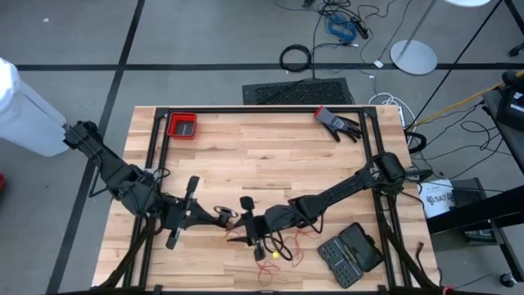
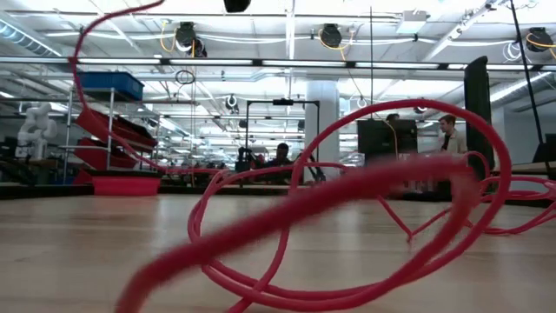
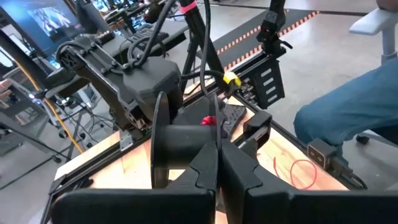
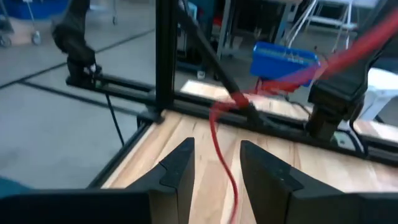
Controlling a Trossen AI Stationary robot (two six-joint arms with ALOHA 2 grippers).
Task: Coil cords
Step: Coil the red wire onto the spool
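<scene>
The two arms are meeting near the front middle of the wooden counter point(image 1: 262, 152). The left gripper point(image 1: 227, 216) is reaching toward the centre with its jaws closed together; in the left wrist view a small black spool-like disc point(image 3: 163, 140) is standing just ahead of those pressed-together fingers point(image 3: 208, 171), though whether they are pinching it cannot be told. The right gripper point(image 1: 255, 239) is lying just beside it, pointing left toward the left gripper, with its jaws standing apart; in the right wrist view the thin red cord point(image 4: 221, 146) is hanging down between the two fingers point(image 4: 180, 168) without being squeezed.

The red cord point(image 1: 299, 242) is lying in loose loops on the counter around and beside the right gripper, near the front edge. In the low view its loops point(image 2: 347, 217) are arching up across the whole picture, close to the camera.

A red tray point(image 1: 182, 125) is sitting at the far left corner, a dark glove point(image 1: 338, 123) at the far right, and an open black tool case point(image 1: 350, 254) near the front right
</scene>
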